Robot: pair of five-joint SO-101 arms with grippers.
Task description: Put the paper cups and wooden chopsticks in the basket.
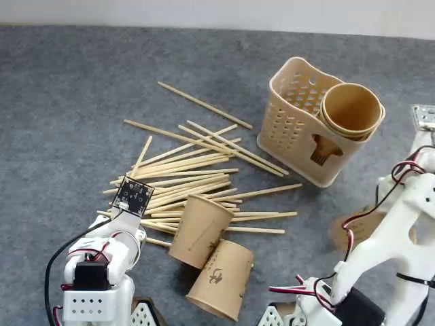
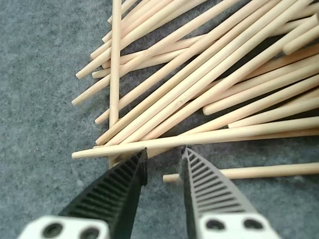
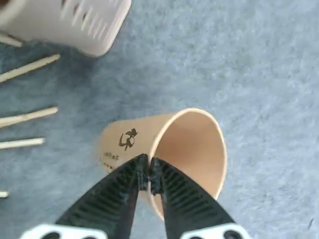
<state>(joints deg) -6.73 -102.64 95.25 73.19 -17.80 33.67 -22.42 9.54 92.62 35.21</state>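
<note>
Several wooden chopsticks (image 1: 190, 180) lie in a loose pile on the grey mat. My left gripper (image 2: 164, 154) stands open at the near edge of the pile (image 2: 199, 99), with one stick crossing just past its tips. Two paper cups (image 1: 200, 231) (image 1: 221, 278) lie on their sides beside my left arm (image 1: 102, 265). The beige basket (image 1: 299, 129) holds stacked cups (image 1: 350, 109). My right gripper (image 3: 148, 164) is shut on the rim of another paper cup (image 3: 189, 144), which hangs in the air and is partly hidden behind my right arm (image 1: 401, 224).
The basket's corner (image 3: 79, 25) and a few chopstick ends (image 3: 30, 67) lie beyond the held cup. One chopstick (image 1: 204, 105) lies apart at the back. Bare mat stretches to the far left and between the basket and the right arm.
</note>
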